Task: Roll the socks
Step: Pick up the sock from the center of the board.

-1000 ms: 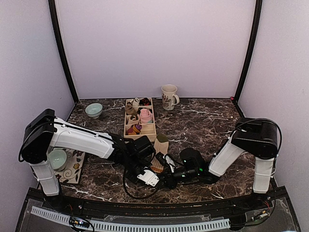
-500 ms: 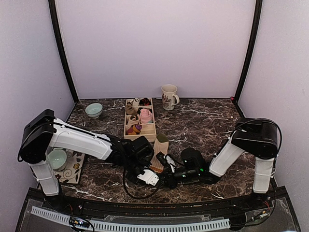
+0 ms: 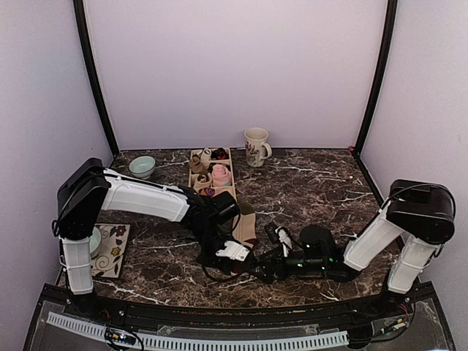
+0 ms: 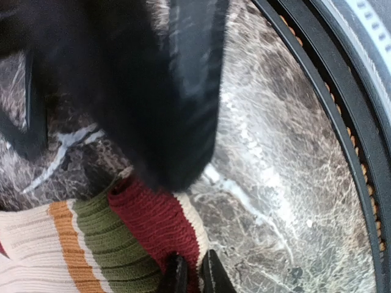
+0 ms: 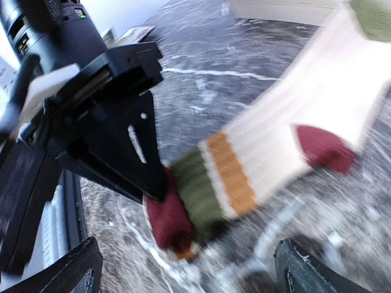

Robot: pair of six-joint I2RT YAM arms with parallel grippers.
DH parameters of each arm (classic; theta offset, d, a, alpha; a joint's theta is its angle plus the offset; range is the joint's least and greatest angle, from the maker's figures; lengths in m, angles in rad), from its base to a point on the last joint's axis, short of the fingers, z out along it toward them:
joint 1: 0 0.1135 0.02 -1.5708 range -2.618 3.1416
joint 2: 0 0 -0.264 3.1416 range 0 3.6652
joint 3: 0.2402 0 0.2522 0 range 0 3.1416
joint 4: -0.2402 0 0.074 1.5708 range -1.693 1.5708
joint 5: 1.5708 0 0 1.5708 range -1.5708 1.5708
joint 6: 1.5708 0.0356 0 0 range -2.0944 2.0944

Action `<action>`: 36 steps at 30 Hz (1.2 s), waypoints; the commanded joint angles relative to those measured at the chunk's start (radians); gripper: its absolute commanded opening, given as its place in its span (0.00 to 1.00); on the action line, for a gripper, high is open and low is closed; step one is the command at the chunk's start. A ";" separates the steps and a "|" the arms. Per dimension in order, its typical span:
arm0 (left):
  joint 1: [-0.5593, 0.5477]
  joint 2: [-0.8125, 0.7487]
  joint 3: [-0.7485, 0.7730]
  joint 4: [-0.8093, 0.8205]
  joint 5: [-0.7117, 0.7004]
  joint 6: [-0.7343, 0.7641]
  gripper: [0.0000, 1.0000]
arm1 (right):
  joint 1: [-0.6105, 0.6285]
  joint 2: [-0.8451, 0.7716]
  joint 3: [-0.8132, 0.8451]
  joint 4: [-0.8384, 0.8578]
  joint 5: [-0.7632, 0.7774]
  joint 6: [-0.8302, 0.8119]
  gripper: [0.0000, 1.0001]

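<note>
Striped sock (image 3: 245, 225) runs front-to-back, maroon cuff nearest the arms, toe toward the wooden tray (image 3: 234, 191); left gripper (image 4: 189, 274) pinches the cuff, right gripper (image 5: 198, 271) spread wide, empty

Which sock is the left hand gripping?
The cream sock with maroon, green and orange cuff stripes, flat on the table, left hand pinching its cuff; the others are bundles in the wooden box.

Ribbed knit cloth sock (image 4: 122, 244), soft and matt, dark marbled stone-look surface (image 3: 314, 183) with a slight gloss, pale bare-wood box (image 3: 191, 179), glossy glazed mug (image 3: 256, 146), smooth white plastic left arm (image 3: 142, 201) shell
</note>
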 commanded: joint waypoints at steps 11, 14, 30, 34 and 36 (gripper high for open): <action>0.080 0.285 0.238 -0.448 0.149 -0.080 0.10 | 0.153 -0.556 -0.248 -0.258 0.776 0.164 0.99; 0.100 0.325 0.268 -0.497 0.184 -0.078 0.11 | 0.161 -0.607 -0.304 -0.051 0.694 -0.033 0.99; 0.161 0.540 0.475 -0.721 0.282 -0.077 0.12 | 0.332 -0.221 0.096 -0.321 0.499 -0.942 0.64; 0.163 0.546 0.494 -0.724 0.279 -0.080 0.12 | 0.329 -0.098 0.164 -0.299 0.427 -0.995 0.57; 0.164 0.549 0.505 -0.723 0.271 -0.081 0.12 | 0.321 -0.052 0.185 -0.271 0.395 -0.999 0.54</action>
